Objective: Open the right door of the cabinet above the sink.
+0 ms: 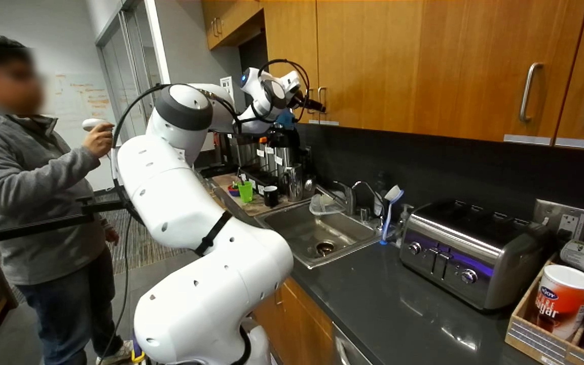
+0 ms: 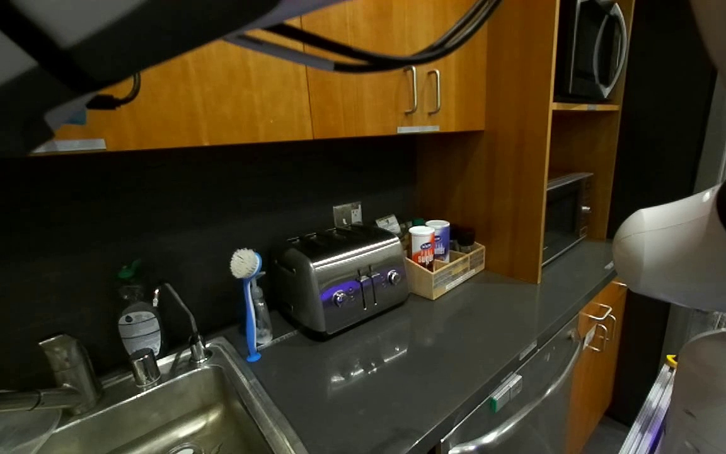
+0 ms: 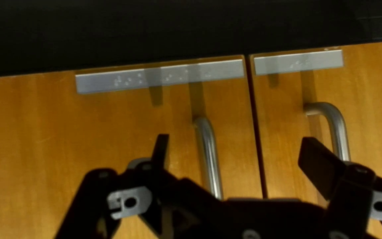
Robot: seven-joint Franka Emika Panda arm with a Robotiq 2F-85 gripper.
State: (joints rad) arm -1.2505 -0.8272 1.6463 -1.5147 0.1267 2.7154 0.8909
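Right door [image 1: 368,61] of the cabinet [image 1: 332,30] above the sink [image 1: 345,225]: seen closed, level with the left door [image 3: 376,99]. In the wrist view, which stands inverted, it is shown at picture left of the seam [image 3: 256,129], and its bar handle [image 3: 211,156] is seen in the span between the fingers [image 3: 160,149]. These are set wide apart; nothing is gripped. Depth is poorly shown from the wrist, so whether the fingertips reach past the bar cannot be told. Alignment is judged the main risk: the gripper [image 3: 239,149] is centred off the bar, towards the seam, and the left door's handle [image 3: 340,132] is partly hidden by the finger at picture right. If closed from here, that finger could be caught on the wrong handle. If the tips are short, only air would be taken. Once gripped, the smooth metal bar may be lost if a straight pull is made, since an arc about the hinge side is judged to be called for. In an exterior view the door is crossed by the arm [image 2: 117,38]; its swing could be blocked should the arm not be drawn clear.
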